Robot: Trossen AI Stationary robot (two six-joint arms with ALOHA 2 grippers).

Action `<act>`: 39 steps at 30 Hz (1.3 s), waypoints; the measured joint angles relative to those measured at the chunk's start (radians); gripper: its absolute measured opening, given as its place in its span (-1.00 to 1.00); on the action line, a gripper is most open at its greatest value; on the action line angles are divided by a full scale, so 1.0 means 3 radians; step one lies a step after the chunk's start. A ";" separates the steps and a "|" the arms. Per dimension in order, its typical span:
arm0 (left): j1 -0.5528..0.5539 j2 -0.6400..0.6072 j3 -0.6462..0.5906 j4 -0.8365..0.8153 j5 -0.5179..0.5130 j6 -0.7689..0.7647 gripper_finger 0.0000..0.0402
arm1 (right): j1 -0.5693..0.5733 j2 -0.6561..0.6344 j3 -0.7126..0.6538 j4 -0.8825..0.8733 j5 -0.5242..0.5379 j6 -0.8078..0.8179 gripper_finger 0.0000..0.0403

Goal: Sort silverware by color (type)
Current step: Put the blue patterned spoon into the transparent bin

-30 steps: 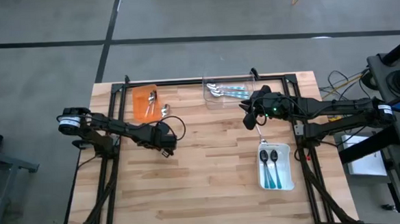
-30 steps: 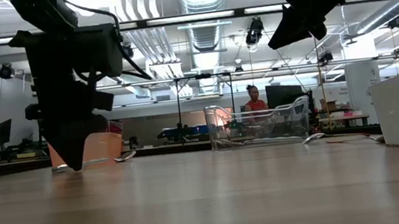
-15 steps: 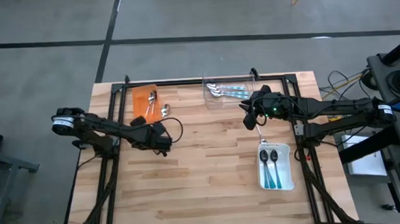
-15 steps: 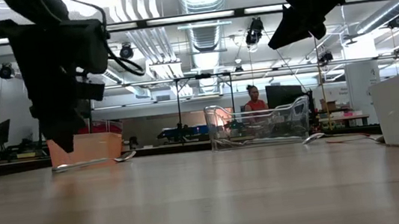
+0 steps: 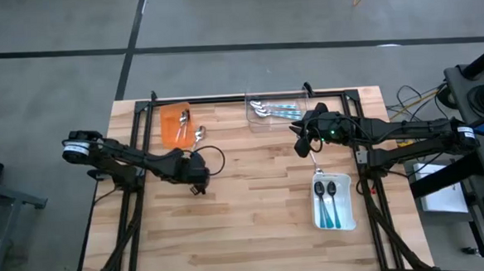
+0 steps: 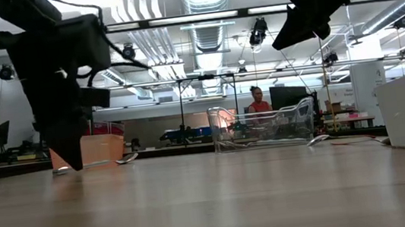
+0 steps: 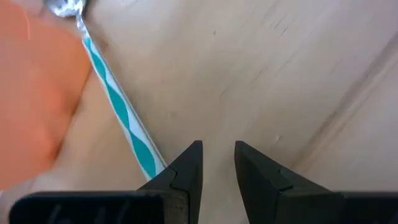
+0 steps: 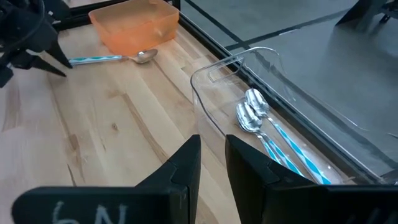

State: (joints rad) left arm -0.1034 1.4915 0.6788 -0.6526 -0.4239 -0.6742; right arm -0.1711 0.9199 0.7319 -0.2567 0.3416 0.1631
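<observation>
Table (image 5: 254, 209) held three trays: orange (image 5: 173, 124), clear (image 5: 278, 109), white (image 5: 335, 204). A teal-striped spoon (image 7: 118, 106) lay loose beside the orange tray, apparently next to be sorted; the left gripper (image 7: 214, 163), low at its handle end, fingers slightly apart and empty, needed to straddle it. The right gripper (image 8: 211, 155) hung raised near the clear tray, narrowly parted, empty.

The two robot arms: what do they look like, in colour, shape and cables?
Both are slim, dark, jointed arms. The left gripper has a looping black cable; the right gripper shows a small green light. Each ends in two black wedge-shaped fingers.
</observation>
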 joint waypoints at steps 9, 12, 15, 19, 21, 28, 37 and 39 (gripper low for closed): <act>-0.0002 -0.0193 0.0040 -0.0628 -0.0433 -0.0009 -0.63 | 0.0000 0.0000 0.0000 -0.0001 0.0000 -0.0062 -0.67; -0.0003 -0.0236 -0.0056 -0.0642 -0.0533 0.0029 -0.63 | 0.0000 0.0000 0.0000 -0.0001 0.0000 -0.0108 -0.67; -0.0003 -0.0231 -0.0211 -0.0553 -0.0537 0.0033 -0.63 | 0.0000 0.0000 0.0000 -0.0001 0.0000 -0.0146 -0.67; -0.0003 -0.0212 -0.0380 -0.0233 -0.0542 0.0035 -0.63 | 0.0000 0.0000 0.0000 -0.0001 0.0000 -0.0187 -0.67; -0.0002 -0.0205 -0.0400 -0.0108 -0.0500 0.0021 -0.63 | 0.0000 0.0000 0.0000 -0.0002 0.0000 -0.0189 -0.67; -0.0028 -0.0195 -0.0291 0.0079 -0.0186 -0.0020 -0.62 | 0.0000 0.0000 0.0000 -0.0001 0.0000 -0.0175 -0.67; -0.0031 -0.0201 -0.0141 -0.0032 -0.0299 0.0114 -0.62 | 0.0000 0.0000 0.0000 -0.0001 0.0000 -0.0174 -0.67; -0.0030 -0.0194 -0.0211 0.0013 -0.0378 0.0109 -0.62 | 0.0001 0.0000 0.0000 -0.0001 0.0000 -0.0173 -0.67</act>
State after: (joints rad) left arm -0.1123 1.4331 0.6155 -0.6486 -0.5372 -0.6413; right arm -0.1708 0.9199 0.7319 -0.2569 0.3416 0.1111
